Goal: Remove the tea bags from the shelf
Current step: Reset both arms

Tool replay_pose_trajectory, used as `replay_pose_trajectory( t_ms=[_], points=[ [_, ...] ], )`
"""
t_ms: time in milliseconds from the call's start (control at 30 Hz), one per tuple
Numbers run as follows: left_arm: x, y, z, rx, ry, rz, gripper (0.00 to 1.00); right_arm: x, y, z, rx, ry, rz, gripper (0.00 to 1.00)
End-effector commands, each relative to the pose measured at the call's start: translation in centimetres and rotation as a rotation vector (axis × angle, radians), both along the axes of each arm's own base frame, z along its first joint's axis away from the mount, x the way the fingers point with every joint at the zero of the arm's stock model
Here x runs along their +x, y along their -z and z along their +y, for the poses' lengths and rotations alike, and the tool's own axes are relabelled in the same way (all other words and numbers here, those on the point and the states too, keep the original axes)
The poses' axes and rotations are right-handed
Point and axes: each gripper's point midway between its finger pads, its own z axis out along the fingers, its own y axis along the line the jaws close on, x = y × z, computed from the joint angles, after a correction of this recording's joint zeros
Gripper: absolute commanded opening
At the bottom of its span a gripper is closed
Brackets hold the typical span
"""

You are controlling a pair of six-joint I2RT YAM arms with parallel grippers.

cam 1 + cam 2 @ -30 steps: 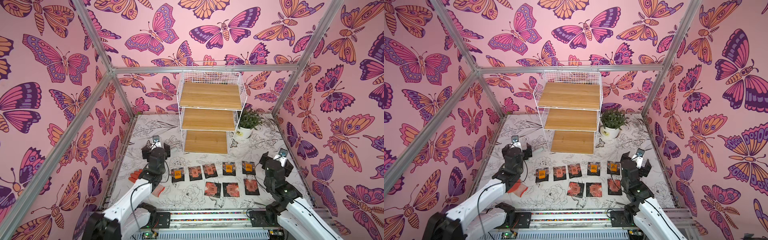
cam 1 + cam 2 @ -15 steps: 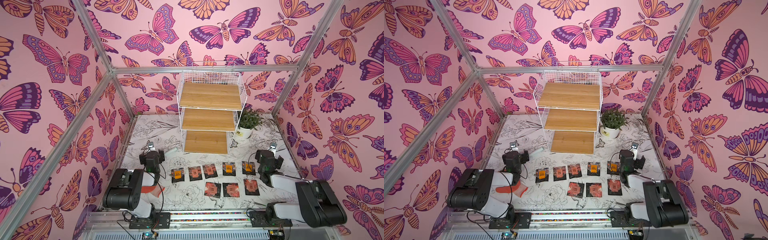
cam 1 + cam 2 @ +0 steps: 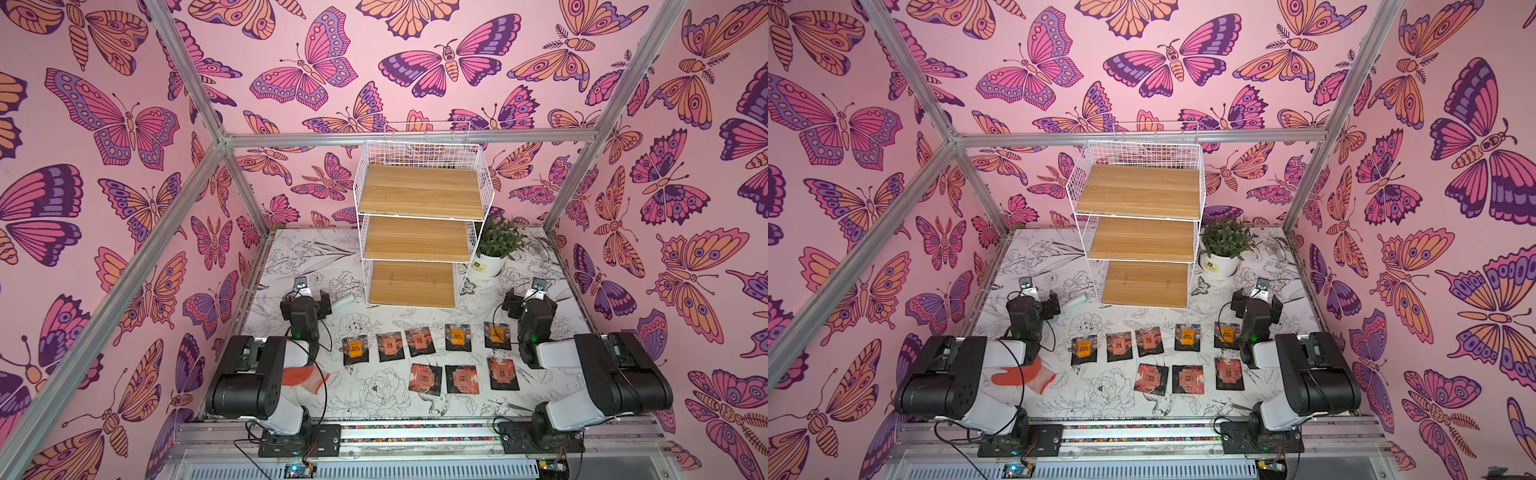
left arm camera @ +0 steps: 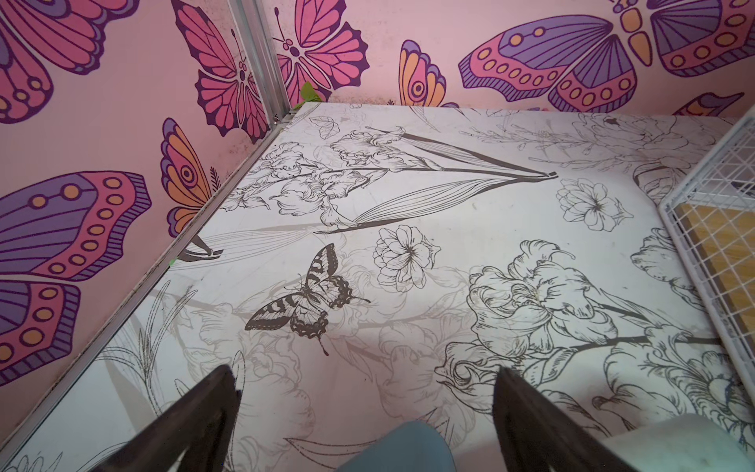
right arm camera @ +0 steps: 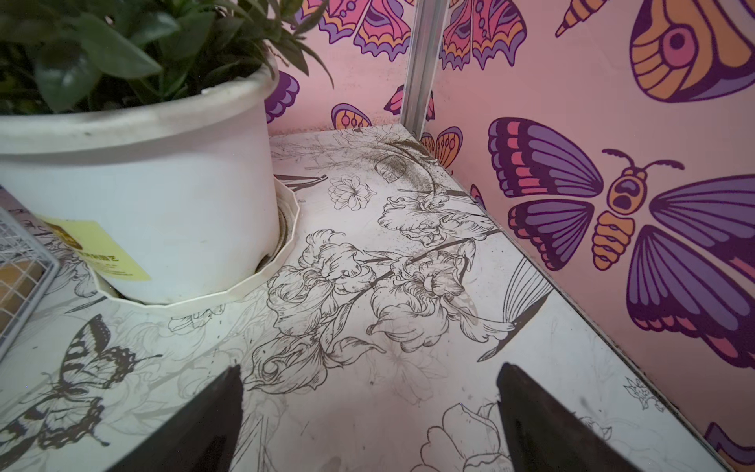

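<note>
Left end effector: black fingers spread wide with nothing between them, the white flower-printed counter and a pale tube-like thing underneath. Right end effector is the same deal, wide and empty, sitting near the white plastic plant pot.

In both top views the arms are folded up at 9 and 3 o'clock of the counter. My guess is they're parked out there so they don't sit over anything.

The small flat square black tea bags with orange or reddish-pink fronts, eight of them, all lie face-up on the counter at 6 o'clock of the tall white wire shelf with three light wooden boards. There are five in the row nearer the shelf and three nearer the robot, each apart from the next. All three boards look bare, so I'd call the job basically done.

The sachets are near enough square, so there's no real long axis. The printed tops point roughly to 12 o'clock, a few twisted a bit off. An orange rubber glove lies by the left arm, not part of this.
</note>
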Motion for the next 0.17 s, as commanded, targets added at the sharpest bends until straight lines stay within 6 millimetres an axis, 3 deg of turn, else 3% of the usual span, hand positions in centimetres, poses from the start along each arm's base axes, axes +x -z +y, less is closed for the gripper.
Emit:
replay_pose_trajectory(
  t_ms=[0,133],
  points=[
    [0.19,0.14,-0.3,-0.015,0.014,0.0,0.99,0.56,-0.57,0.0,0.001,-0.004,-0.013,0.99],
    [0.07,-0.04,-0.29,-0.014,0.015,-0.011,0.99,0.52,-0.41,-0.01,0.006,-0.001,0.012,0.99]
  ],
)
